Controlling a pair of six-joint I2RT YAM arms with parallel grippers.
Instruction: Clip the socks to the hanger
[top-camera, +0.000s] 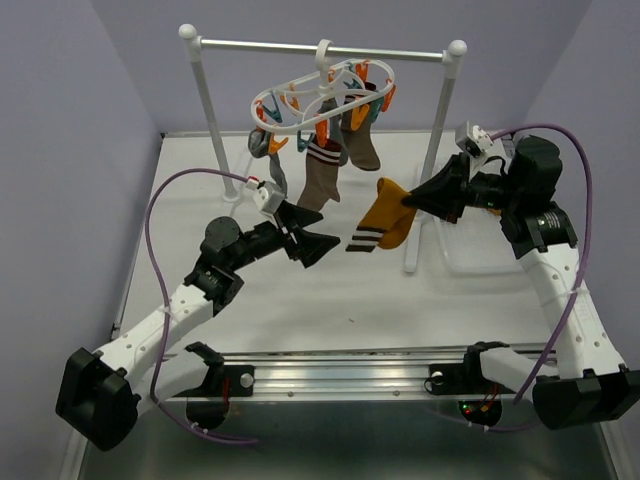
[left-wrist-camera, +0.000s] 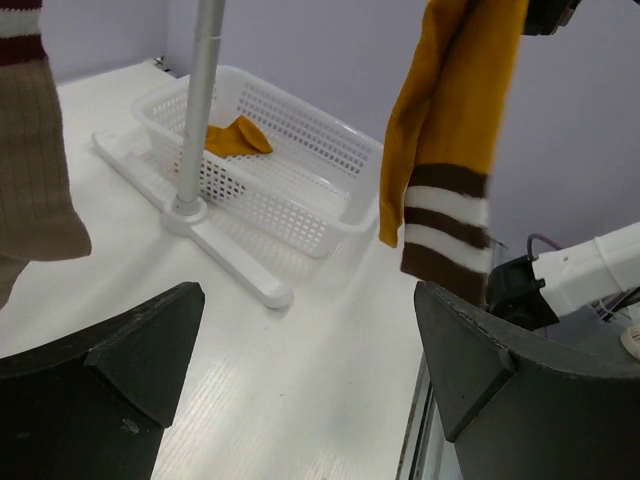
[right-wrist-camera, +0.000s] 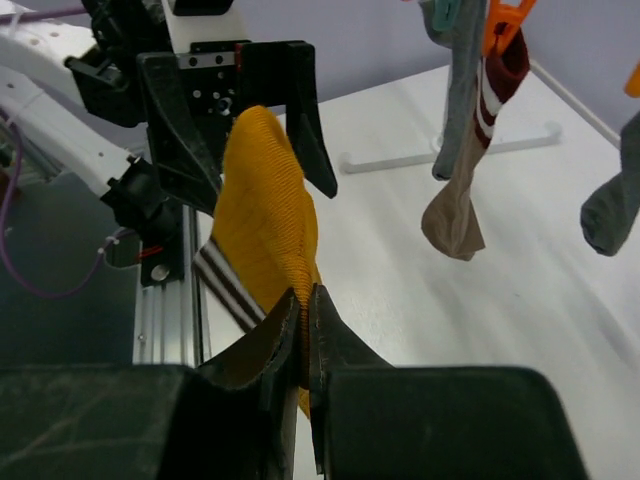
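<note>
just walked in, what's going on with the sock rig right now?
The right gripper is shut on a mustard sock with a striped cuff, holding it in mid-air in front of the hanger. The left gripper is open, facing that sock without touching it. Several socks already hang from the hanger's clips, and a second mustard sock lies in the basket.

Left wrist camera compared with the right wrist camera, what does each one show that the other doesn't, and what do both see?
Only the left wrist: the white basket with a loose mustard sock lying in it. Only the right wrist: the right gripper pinched shut on the held sock, and an orange clip holding a hung striped sock. Both: that held sock, mustard with stripes, dangling in the air, and the open left gripper facing it.
</note>
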